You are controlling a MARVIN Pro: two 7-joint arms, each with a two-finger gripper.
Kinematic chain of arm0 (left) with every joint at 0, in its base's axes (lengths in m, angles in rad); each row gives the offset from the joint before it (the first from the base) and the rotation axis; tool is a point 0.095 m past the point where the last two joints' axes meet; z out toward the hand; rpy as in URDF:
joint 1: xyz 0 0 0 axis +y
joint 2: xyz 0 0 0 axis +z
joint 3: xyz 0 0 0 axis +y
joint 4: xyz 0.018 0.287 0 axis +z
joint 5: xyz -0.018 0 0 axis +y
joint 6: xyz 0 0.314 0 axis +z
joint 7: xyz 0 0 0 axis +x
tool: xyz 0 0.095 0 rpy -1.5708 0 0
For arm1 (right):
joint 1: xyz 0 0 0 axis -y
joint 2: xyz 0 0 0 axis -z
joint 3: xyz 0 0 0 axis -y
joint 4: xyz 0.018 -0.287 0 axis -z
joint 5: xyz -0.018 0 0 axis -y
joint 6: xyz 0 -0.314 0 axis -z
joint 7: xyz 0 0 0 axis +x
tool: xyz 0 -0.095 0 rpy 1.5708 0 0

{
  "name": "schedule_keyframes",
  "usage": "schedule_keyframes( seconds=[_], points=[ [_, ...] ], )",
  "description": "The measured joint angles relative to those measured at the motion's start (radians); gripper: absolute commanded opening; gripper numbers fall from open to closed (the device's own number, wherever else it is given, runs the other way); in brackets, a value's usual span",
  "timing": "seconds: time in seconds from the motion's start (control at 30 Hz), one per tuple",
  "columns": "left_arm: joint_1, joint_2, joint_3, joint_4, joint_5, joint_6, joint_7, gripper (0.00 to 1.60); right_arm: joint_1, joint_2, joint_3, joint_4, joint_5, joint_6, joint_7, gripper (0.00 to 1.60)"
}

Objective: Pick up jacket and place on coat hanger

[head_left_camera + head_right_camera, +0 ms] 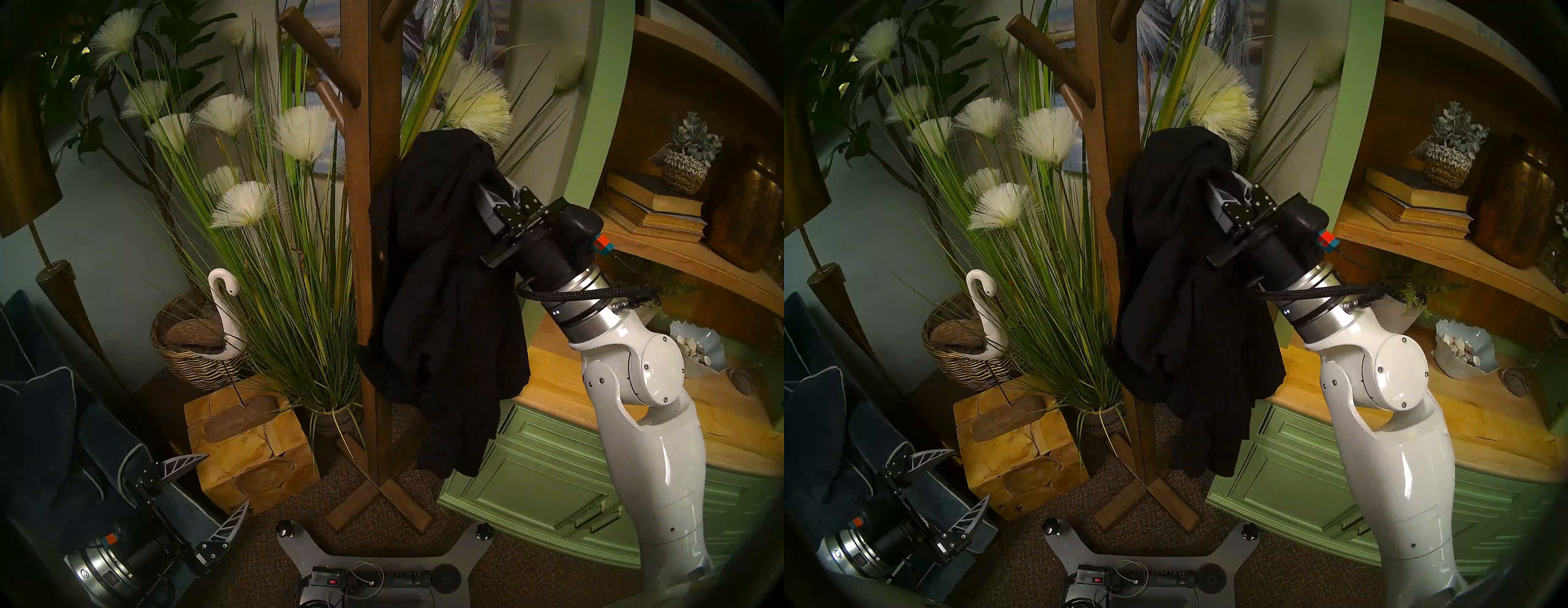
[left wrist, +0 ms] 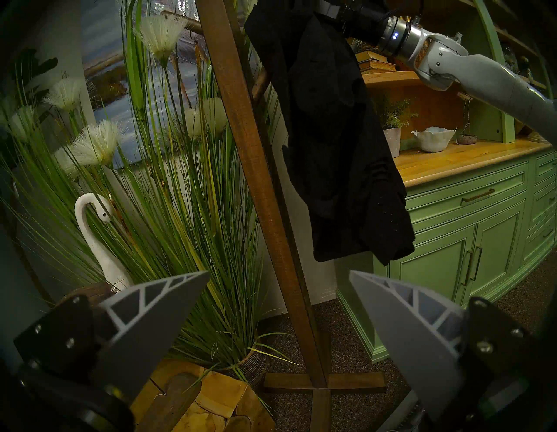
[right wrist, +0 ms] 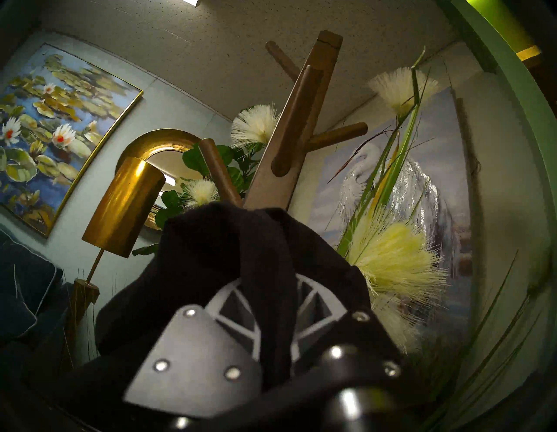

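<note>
Two claws are being shown, only one of them occupied. The right claw [image 3: 265,304] is being kept raised beside the stand [image 1: 367,254], its fingers [image 3: 235,319] clamped together on a fold of the jacket [image 1: 441,297], with black cloth draped over and between them in the right wrist view. The jacket is being held high against the right side of the post, below the upper pegs [image 3: 298,120]; whether its top is being caught on a peg cannot be told, since the cloth is hiding that spot. Its sleeves and hem are being left to hang limp, well clear of the X-shaped foot [image 1: 377,496]. The left claw [image 1: 214,496] is being held low at the left, near the wooden block [image 1: 254,463], with its fingers [image 2: 156,313] spread wide apart and nothing between them. Tall grass with white plumes [image 1: 271,237] is being seen behind the post, and a green cabinet [image 1: 543,479] to its right.
</note>
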Motion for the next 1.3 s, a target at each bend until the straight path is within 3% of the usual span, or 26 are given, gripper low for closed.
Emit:
schedule_keyframes(
  seconds=[0.5,1.3],
  points=[
    [-0.003,-0.004,-0.002,0.000,-0.001,0.002,-0.006,1.60,-0.073,0.052,0.030,0.033,0.005,0.035,0.095,0.00],
    [-0.008,-0.010,-0.005,0.000,-0.001,0.006,-0.014,1.60,-0.084,0.065,0.034,0.042,0.010,0.122,0.127,0.00]
  ],
)
